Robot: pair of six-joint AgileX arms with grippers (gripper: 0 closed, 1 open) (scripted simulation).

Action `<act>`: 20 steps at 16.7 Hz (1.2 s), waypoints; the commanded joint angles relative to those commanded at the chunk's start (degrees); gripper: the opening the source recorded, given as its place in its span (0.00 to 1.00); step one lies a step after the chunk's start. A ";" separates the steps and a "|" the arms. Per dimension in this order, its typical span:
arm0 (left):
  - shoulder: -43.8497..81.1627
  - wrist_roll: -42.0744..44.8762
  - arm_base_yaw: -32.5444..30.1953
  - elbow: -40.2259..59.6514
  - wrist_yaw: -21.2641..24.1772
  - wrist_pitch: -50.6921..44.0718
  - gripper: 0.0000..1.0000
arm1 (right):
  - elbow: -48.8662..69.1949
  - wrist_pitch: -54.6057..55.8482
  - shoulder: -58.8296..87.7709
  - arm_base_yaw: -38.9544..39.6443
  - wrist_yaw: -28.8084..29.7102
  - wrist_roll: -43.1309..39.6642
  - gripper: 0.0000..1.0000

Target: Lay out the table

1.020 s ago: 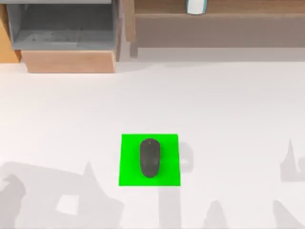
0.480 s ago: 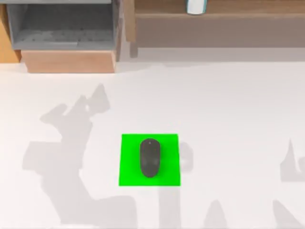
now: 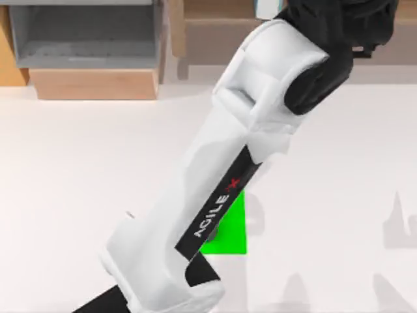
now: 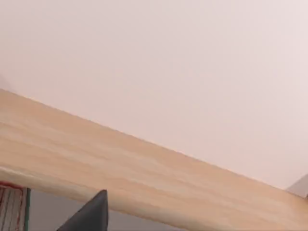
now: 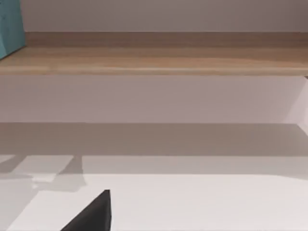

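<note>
The white table spans the top view. My left arm stretches across it from the near left to the far right. Its dark gripper hangs over the wooden shelf at the back. One dark finger shows in the left wrist view, close under a light wooden board. The right wrist view holds one dark finger of my right gripper low over the table, facing the shelf.
The left arm covers most of a green mat near the table's middle. An open grey drawer unit stands at the back left. A teal thing sits on the shelf. A red and green edge lies below the board.
My left arm has swung in from the near left, across the mat, up to the back shelf. It now covers the dark mouse that lay on the mat.
</note>
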 joint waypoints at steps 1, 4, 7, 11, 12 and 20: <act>4.20 2.20 2.86 -0.80 -0.49 -0.04 1.00 | 0.00 0.00 0.00 0.00 0.00 0.00 1.00; 13.37 7.05 9.22 -2.64 -1.53 -0.19 1.00 | 0.00 0.00 0.00 0.00 0.00 0.00 1.00; 17.21 9.15 11.98 -3.47 -1.94 -0.29 1.00 | 0.00 0.00 0.00 0.00 0.00 0.00 1.00; 17.21 9.15 11.98 -3.47 -1.94 -0.29 1.00 | 0.00 0.00 0.00 0.00 0.00 0.00 1.00; 17.33 9.09 11.83 -3.46 -1.92 -0.27 1.00 | 0.00 0.00 0.00 0.00 0.00 0.00 1.00; 14.48 9.18 13.42 -9.92 -0.50 3.46 1.00 | 0.00 0.00 0.00 0.00 0.00 0.00 1.00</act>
